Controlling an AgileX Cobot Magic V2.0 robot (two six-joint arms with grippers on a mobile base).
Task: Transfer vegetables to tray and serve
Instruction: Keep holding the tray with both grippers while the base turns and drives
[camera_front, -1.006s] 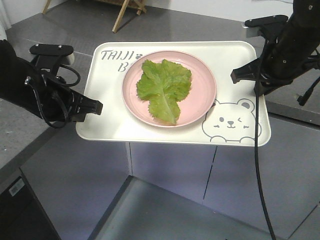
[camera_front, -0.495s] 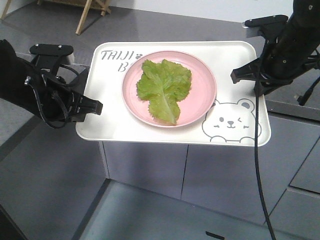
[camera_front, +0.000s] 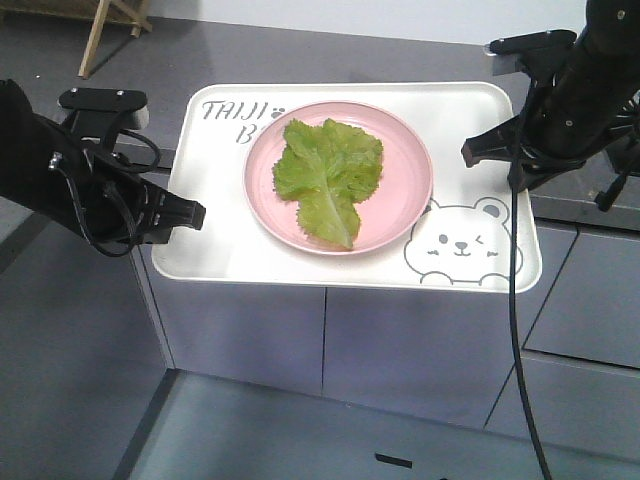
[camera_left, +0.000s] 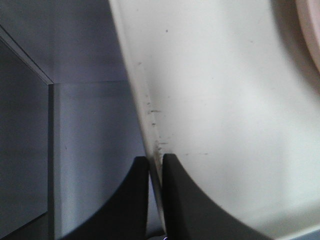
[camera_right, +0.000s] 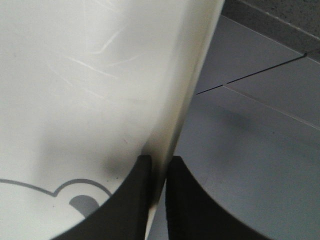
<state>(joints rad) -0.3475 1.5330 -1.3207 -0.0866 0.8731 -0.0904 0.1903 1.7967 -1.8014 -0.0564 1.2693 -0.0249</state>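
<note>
At mid-frame, the large cream rectangular bear-print tray (camera_front: 470, 110) hangs level, side rims pinched tight in the fingers (camera_left: 130, 200) of left gripper (camera_front: 190, 213) and right gripper (camera_front: 475, 152), apparently to steady the crinkly green lettuce leaf (camera_front: 325, 170) on its round pink plate (camera_front: 412, 190).

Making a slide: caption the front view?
Left gripper and right gripper clamp opposite rims of the tray; lettuce lies on the plate.

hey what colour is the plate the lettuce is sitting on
Pale pink plate, under the green lettuce; clearest in the front-facing view.

Lettuce (camera_front: 327, 175) on pink plate (camera_front: 408, 195); tray (camera_front: 470, 108) clamped both ends
</note>
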